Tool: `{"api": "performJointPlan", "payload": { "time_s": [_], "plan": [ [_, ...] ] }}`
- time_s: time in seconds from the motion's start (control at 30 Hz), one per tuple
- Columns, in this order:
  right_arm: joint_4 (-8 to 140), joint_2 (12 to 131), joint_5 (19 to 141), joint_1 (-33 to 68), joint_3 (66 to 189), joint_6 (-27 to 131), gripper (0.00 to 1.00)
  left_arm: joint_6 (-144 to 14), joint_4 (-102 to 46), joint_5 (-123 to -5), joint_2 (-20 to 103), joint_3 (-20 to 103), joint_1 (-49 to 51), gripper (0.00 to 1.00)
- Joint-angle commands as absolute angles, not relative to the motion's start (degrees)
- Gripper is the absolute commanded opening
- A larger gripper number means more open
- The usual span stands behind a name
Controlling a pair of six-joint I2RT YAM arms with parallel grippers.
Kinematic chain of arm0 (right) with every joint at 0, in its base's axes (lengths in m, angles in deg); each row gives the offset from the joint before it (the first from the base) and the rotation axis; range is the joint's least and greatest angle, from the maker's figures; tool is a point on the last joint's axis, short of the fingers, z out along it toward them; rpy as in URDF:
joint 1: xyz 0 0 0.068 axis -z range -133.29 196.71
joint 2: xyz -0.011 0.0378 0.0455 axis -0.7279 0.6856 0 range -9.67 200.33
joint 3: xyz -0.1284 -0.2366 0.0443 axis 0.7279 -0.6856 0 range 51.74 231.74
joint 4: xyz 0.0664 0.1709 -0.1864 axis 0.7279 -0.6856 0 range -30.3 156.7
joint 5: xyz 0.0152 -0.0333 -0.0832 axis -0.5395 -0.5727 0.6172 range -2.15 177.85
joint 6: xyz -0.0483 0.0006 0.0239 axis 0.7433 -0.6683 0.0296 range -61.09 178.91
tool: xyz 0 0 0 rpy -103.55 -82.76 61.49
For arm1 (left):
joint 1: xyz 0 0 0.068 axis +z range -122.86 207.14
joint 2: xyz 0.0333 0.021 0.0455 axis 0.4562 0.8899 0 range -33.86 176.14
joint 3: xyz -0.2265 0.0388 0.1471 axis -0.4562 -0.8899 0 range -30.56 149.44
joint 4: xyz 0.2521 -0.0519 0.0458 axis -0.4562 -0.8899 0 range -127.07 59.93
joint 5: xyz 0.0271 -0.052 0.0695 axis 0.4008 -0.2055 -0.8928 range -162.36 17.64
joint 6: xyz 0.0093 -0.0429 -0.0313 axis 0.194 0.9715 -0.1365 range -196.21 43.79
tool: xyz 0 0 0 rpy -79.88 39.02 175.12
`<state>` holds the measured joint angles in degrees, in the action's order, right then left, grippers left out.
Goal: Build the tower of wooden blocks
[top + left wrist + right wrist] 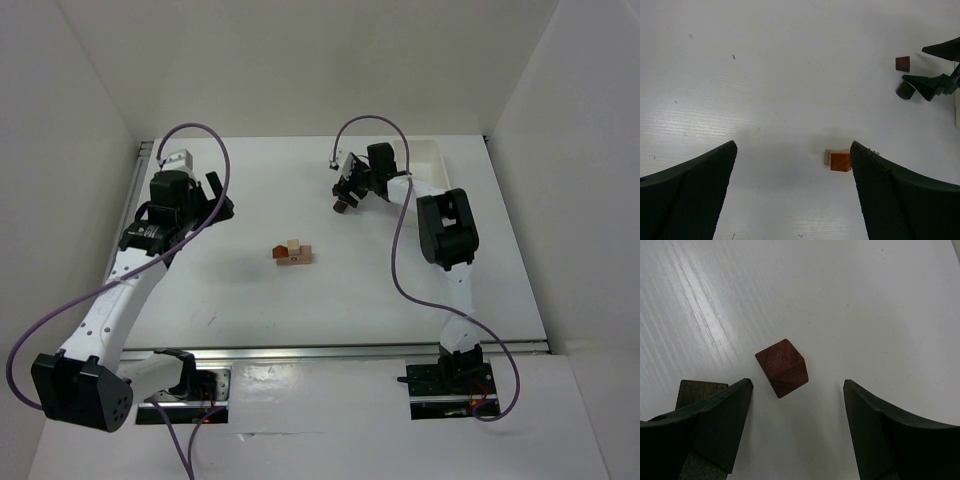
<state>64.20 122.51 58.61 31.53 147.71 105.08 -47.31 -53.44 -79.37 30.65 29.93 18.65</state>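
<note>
Wooden cubes that look light, rigid and smooth probably want a pinch across flat opposite faces. The wood block tower [291, 253] is a low cluster mid-table. A reddish-brown cube [782, 367] lies cornerwise between the parted jaws of the right gripper [797, 385], with a darker block [697, 390] beside it. The left gripper [793, 143] gapes empty. The contents of the white tray [440, 160] are hidden.

Read no text, label, brand, number or sign on the blocks [291, 253] or the table [300, 310], except a small dark mark on the tower's base block. Otherwise saw only plain wood faces and bare white surface in all three views.
</note>
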Motion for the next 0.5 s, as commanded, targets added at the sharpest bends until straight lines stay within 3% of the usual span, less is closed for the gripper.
{"api": "performJointPlan", "payload": {
  "time_s": [0.0, 0.07, 0.43, 0.47],
  "plan": [
    [67.0, 123.8, 56.7, 31.9, 150.2, 105.8, 0.80, -46.3, -53.4, -81.2, 29.6, 29.6, 18.0, 1.00],
    [67.0, 124.4, 55.9, 31.9, 150.8, 105.8, 0.72, -46.3, -54.0, -81.2, 29.6, 29.6, 17.5, 1.00],
    [65.2, 126.9, 50.2, 33.0, 155.5, 105.2, 0.69, -47.6, -53.4, -80.6, 30.7, 29.0, 16.9, 1.00],
    [65.2, 127.5, 49.6, 33.0, 155.5, 105.8, 0.54, -47.6, -53.4, -80.6, 30.7, 29.0, 16.9, 1.00]
  ]
}}
